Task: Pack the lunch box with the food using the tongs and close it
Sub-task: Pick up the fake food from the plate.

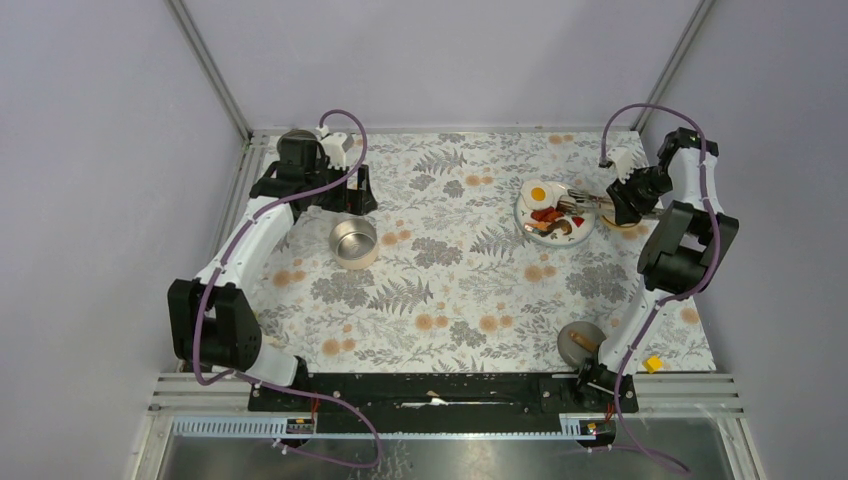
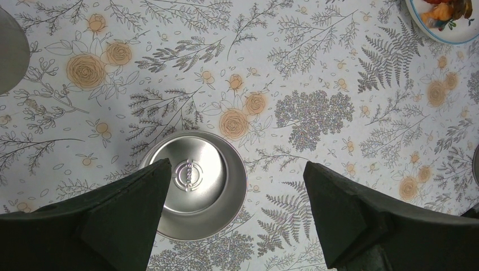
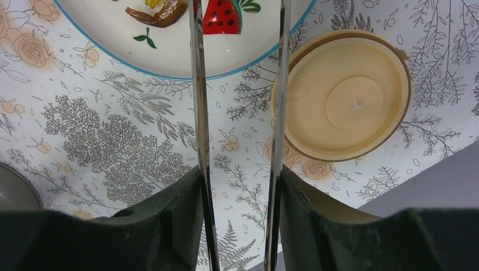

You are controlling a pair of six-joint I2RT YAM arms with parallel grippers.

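The lunch box is a round steel tin (image 1: 353,242), open and empty, at the left middle of the flowered cloth. My left gripper (image 1: 340,198) hangs open just behind it. In the left wrist view the tin (image 2: 197,180) lies under the left finger, with the left gripper (image 2: 237,164) spread wide. The food sits on a white plate (image 1: 528,228) at the back right: a fried egg (image 1: 538,193) and red pieces (image 1: 545,215). My right gripper (image 1: 622,205) is part open around the tongs (image 1: 578,205). The tongs' arms (image 3: 197,84) stand apart on either side of a red piece (image 3: 221,16), beside a brown piece (image 3: 161,14).
A cream round lid (image 3: 347,93) lies flat next to the blue-rimmed plate (image 3: 169,62), near the cloth's edge. A grey disc (image 1: 580,342) rests by the right arm's base, with a small yellow piece (image 1: 652,364) to its right. Frame posts stand at both back corners.
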